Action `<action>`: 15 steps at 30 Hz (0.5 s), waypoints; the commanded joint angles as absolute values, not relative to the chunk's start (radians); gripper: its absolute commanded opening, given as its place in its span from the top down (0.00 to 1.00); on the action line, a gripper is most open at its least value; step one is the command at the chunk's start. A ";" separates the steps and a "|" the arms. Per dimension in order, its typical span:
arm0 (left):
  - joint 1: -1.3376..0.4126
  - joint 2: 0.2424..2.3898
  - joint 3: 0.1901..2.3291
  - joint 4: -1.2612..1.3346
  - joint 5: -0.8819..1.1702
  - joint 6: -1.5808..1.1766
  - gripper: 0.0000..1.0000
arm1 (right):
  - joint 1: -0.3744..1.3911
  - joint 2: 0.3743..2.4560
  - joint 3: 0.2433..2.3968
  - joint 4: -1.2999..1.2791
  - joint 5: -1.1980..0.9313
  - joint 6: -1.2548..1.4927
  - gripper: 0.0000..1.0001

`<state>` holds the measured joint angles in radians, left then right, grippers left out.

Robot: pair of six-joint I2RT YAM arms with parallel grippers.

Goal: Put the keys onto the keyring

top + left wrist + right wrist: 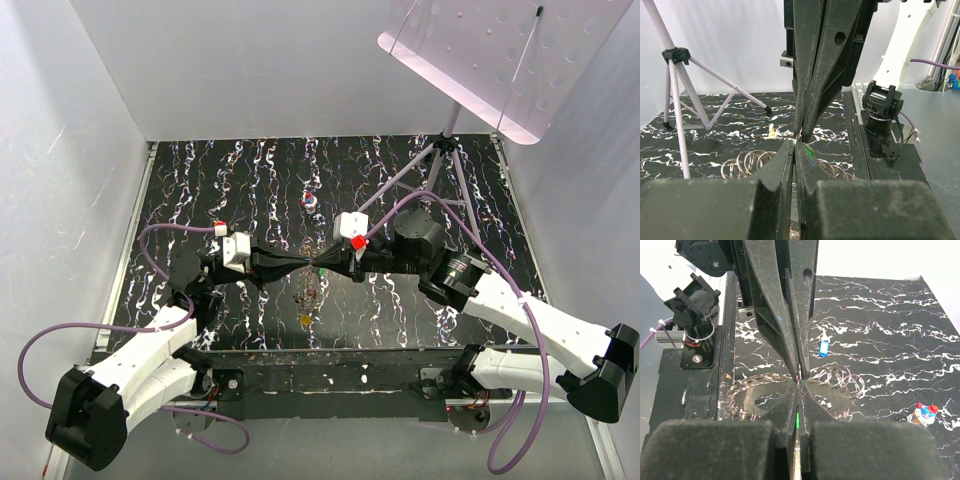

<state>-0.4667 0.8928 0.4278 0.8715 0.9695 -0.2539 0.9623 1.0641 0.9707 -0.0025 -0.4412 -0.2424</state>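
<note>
2 sets of jaws meet, green key pinched; keyring, tripod around

Black marbled table with toothed grey keyring, blue key, yellow key, red-white-blue blob

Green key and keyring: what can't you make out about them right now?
Right wrist: green key is only a sliver inside the right gripper; the keyring middle sits behind it.
Left wrist: what the left gripper pinches is hidden.
Top external: key too small, lost where both grippers meet.
</note>
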 commanded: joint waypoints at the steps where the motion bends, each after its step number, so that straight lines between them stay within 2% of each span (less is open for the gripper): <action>1: -0.476 0.891 0.468 0.850 0.946 -0.256 1.00 | 0.980 1.051 1.035 0.126 -0.472 -0.218 0.99; 15: -0.476 0.894 0.469 0.842 0.951 -0.253 1.00 | 0.980 1.051 1.046 0.132 -0.483 -0.210 0.99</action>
